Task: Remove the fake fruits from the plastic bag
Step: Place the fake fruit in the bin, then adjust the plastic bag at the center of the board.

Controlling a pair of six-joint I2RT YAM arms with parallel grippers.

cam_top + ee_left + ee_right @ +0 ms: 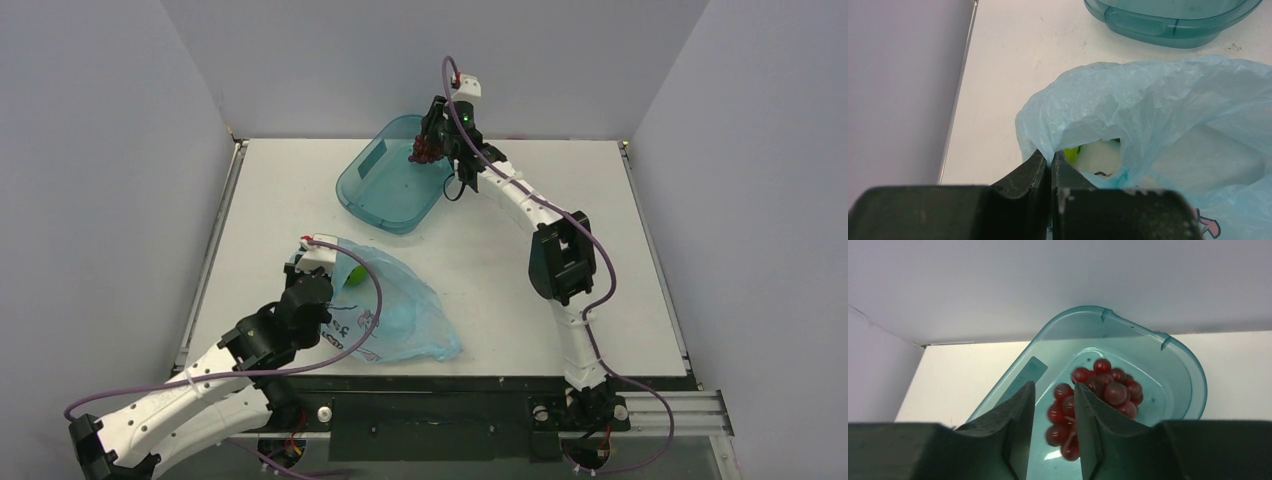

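Right gripper is opening to let go of the bunch of grapes, with berries showing beyond the gap and behind the right finger. Grapes are at the far side of the table, above the inside of the teal tub, not yet resting on its floor. The drop line is judged to fall inside the rim, so the release only has to be finished.

Left gripper is seen nearly closed, with the rim of the plastic bag apparently nipped between the fingertips and the mouth lifted open. One green fruit is glimpsed just beyond those fingertips, inside the mouth. The second green fruit is not seen. The bag lies at the near left, its long axis running right and nearward from the held mouth.

Remaining fruit is far nearer the left arm; the right arm is well apart and must be brought back across to the mouth.
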